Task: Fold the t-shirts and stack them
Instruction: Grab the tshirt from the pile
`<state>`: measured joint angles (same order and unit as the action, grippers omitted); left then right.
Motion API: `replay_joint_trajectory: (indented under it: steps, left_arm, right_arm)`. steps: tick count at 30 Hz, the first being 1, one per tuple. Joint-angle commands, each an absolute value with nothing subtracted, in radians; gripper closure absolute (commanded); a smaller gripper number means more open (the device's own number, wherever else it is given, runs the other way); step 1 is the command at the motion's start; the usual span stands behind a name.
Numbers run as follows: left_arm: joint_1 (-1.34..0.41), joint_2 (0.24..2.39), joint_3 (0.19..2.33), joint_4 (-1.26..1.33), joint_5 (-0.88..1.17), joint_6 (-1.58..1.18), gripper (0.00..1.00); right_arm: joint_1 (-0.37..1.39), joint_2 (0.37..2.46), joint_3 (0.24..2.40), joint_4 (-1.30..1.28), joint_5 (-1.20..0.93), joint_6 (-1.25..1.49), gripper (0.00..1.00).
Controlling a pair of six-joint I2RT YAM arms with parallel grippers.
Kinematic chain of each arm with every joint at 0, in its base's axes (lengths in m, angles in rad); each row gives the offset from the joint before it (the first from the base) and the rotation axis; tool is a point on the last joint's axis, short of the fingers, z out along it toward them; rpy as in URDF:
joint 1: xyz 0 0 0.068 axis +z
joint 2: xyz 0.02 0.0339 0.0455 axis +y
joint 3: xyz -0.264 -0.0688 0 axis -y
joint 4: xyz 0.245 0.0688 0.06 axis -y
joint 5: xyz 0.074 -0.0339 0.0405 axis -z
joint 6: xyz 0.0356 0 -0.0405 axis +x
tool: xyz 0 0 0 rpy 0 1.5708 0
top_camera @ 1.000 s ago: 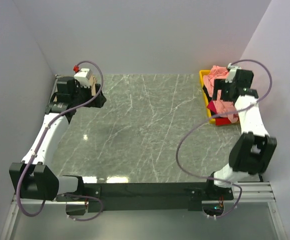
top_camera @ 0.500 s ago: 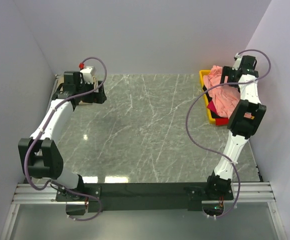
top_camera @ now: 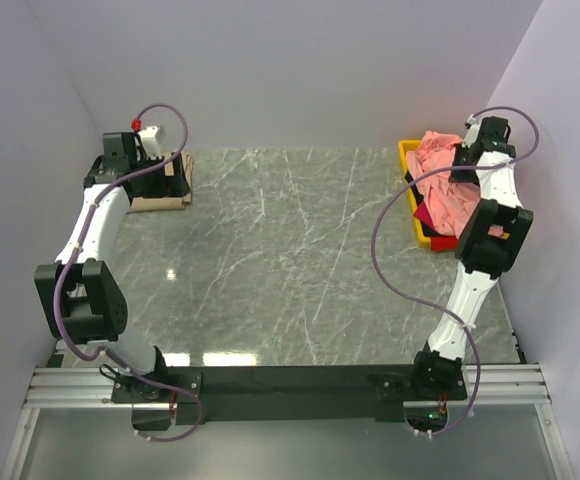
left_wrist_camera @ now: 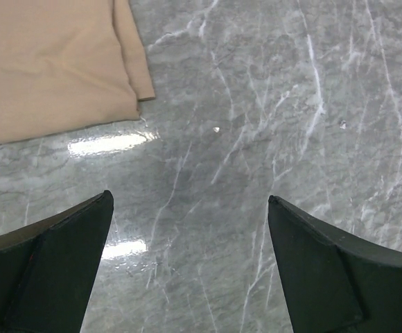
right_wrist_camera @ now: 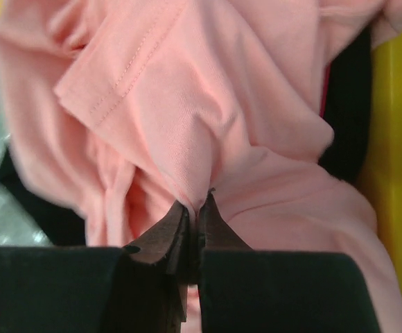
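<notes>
A salmon-pink t-shirt [top_camera: 448,185] lies bunched on top of the yellow bin [top_camera: 408,160] at the back right, with a bit of red cloth [top_camera: 422,215] showing under it. My right gripper [right_wrist_camera: 195,208] is shut on a fold of this pink t-shirt [right_wrist_camera: 187,118], the cloth pinched between its fingertips. A folded tan-beige t-shirt [left_wrist_camera: 48,62] lies flat at the back left corner of the table [top_camera: 162,192]. My left gripper [left_wrist_camera: 187,229] hangs open over bare marble just beside that shirt, holding nothing.
The yellow bin's rim [right_wrist_camera: 389,132] runs along the right of the right wrist view, with dark cloth [right_wrist_camera: 346,104] inside it. Grey walls close in the table on the left, back and right. The marble top [top_camera: 290,260] stretches between the arms.
My right gripper has shut on the pink t-shirt in the bin. My left arm has swung back and left, uncovering the folded tan shirt.
</notes>
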<state>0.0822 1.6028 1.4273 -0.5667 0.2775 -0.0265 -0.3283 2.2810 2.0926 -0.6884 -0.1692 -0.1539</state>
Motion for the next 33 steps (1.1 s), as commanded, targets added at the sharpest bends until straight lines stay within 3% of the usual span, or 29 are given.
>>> replay_joint_trajectory:
  steps: [1,8,16,25,33]
  left_arm:
    - [0.08,1.537,1.419,-0.551,0.333,-0.012,0.0]
    - [0.103,1.398,1.307,-0.5,0.431,0.017,0.01]
    - [0.146,1.249,1.232,-0.451,0.534,0.015,0.01]
    - [0.155,1.158,1.183,-0.446,0.577,0.006,0.01]
    - [0.153,1.164,1.175,-0.422,0.545,-0.031,0.01]
  right_arm:
    - [-0.334,2.033,2.063,-0.727,-0.212,-0.135,1.0]
    - [-0.333,1.705,1.987,-0.776,-0.305,-0.083,1.0]
    - [-0.289,1.453,2.071,-0.871,-0.48,-0.162,1.0]
    - [-0.21,1.261,1.743,-0.599,-0.143,-0.173,1.0]
    - [-0.238,1.374,1.739,-0.376,-0.002,-0.207,1.0]
